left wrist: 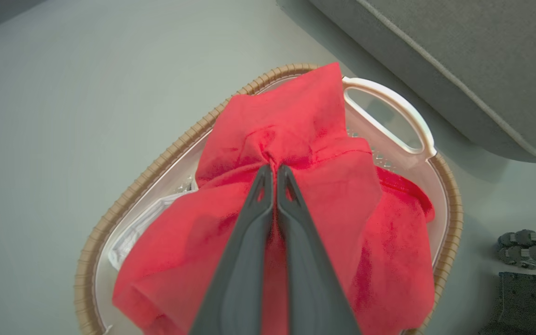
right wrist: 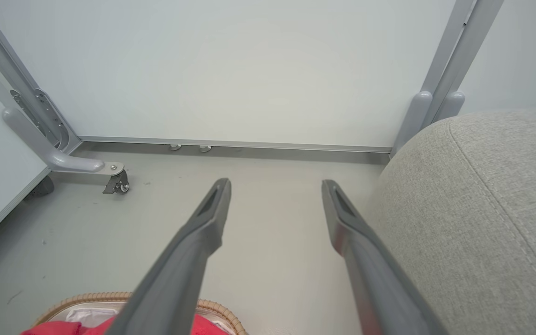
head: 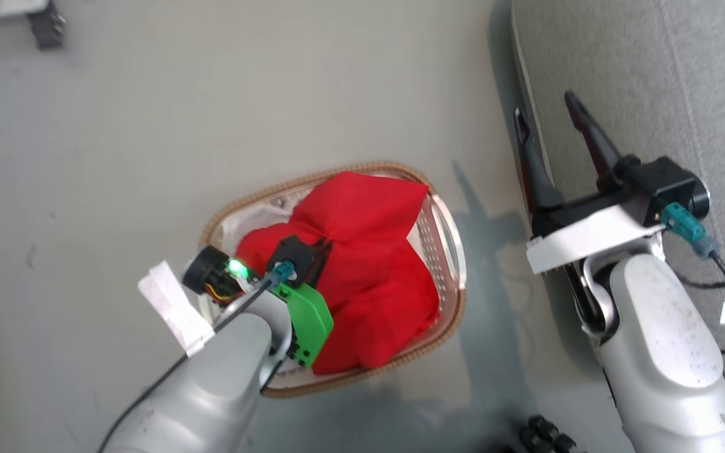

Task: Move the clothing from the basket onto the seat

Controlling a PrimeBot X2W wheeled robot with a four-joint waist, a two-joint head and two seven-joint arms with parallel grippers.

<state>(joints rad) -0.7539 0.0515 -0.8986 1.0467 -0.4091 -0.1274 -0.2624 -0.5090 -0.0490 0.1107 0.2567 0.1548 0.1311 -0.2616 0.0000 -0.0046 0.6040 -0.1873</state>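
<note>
Clothing (left wrist: 296, 116) in the basket (left wrist: 454, 209) is pinched by the downward-reaching left tool (left wrist: 275, 168); right tool (right wrist: 276, 185) hangs spread beside the seat (right wrist: 482, 209).

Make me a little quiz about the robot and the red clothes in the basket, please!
1. True or false: the left gripper is shut on the red clothing.
2. Where does the basket stand? A: on a shelf. B: on the floor. C: on a table.
3. Which gripper has its fingers spread apart with nothing between them?
Key: 1 true; 2 B; 3 the right gripper.
</note>
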